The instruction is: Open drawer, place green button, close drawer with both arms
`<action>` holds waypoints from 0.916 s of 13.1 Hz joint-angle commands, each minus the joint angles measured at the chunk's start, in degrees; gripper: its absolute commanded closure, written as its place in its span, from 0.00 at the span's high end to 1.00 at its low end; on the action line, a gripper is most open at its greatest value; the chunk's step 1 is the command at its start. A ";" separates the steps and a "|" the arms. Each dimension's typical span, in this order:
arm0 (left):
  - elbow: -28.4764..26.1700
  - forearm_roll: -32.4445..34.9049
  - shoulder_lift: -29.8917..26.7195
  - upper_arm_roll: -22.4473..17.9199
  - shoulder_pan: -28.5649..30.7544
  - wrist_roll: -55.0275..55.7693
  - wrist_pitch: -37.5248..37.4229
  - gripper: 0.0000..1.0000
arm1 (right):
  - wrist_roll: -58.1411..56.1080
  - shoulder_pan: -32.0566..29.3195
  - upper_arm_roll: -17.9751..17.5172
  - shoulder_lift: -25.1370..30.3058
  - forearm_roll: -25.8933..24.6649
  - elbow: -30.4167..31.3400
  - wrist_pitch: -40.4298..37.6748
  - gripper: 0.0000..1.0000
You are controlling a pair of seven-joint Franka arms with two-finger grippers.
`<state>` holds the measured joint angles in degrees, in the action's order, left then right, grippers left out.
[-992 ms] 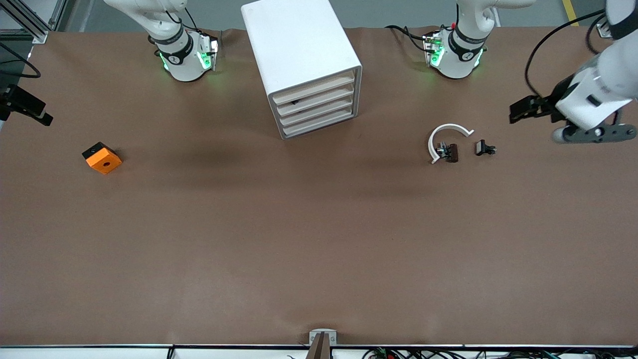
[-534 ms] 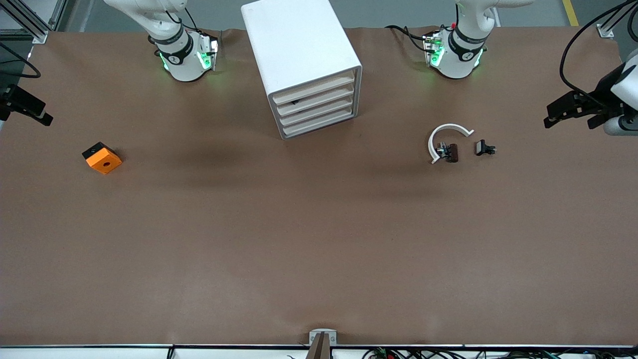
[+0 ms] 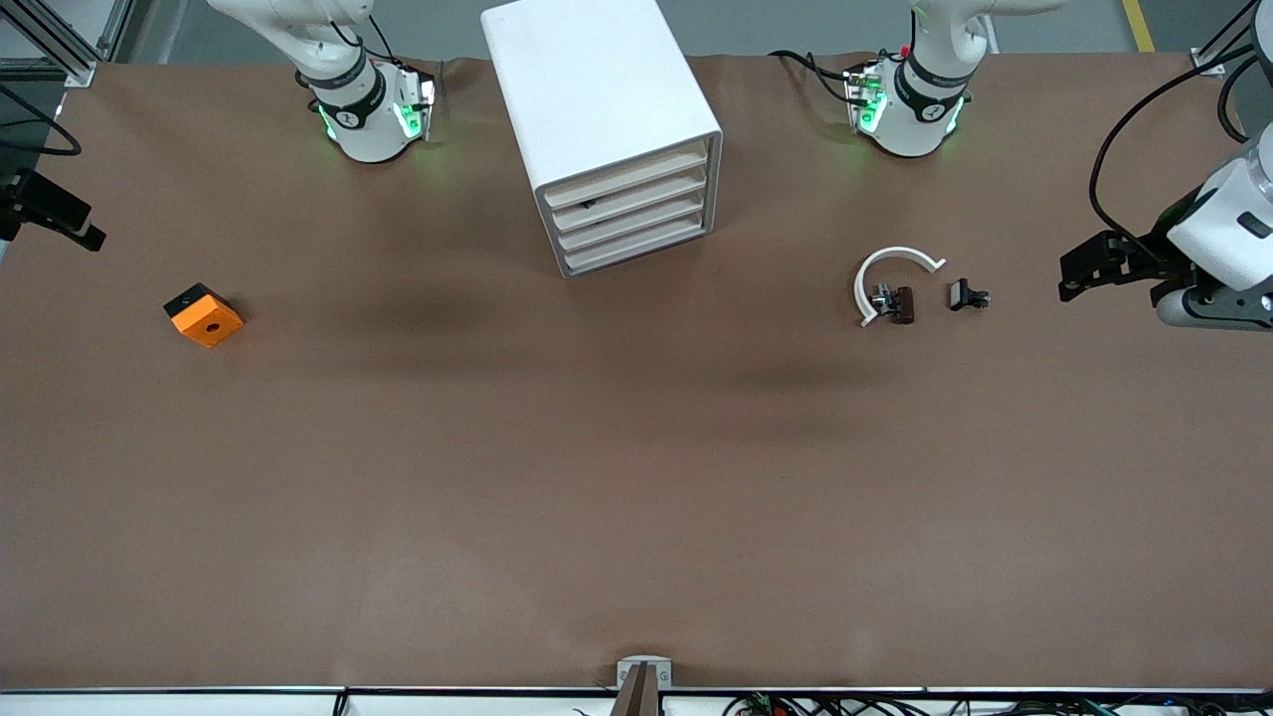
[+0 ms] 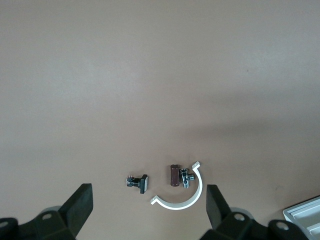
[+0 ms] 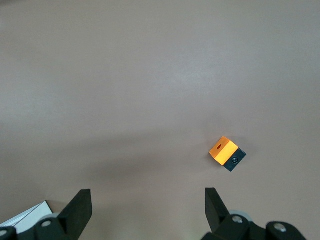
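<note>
brown counter; drawer shut, no button visible. left end effector and right end effector both spread, empty; i risk grabbing a clip instead.

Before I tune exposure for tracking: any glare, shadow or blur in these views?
Front view: green base lights tint the table, soft dark shadow patches lie below the cabinet and white arc. Left wrist view: broad soft shadow band, parts sharp. Right wrist view: orange block crisp, a faint shadow band.
</note>
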<state>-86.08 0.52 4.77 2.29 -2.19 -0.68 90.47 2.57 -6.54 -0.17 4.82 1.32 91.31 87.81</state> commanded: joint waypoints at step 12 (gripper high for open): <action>1.53 -0.17 -0.28 0.69 0.96 0.33 -0.91 1.00 | 0.86 1.26 -1.06 1.24 0.26 0.88 0.34 1.00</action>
<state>-85.24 0.46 4.64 2.45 -1.10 -0.68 90.40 2.57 -6.25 -0.93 4.82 1.33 91.31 87.81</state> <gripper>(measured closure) 0.000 0.000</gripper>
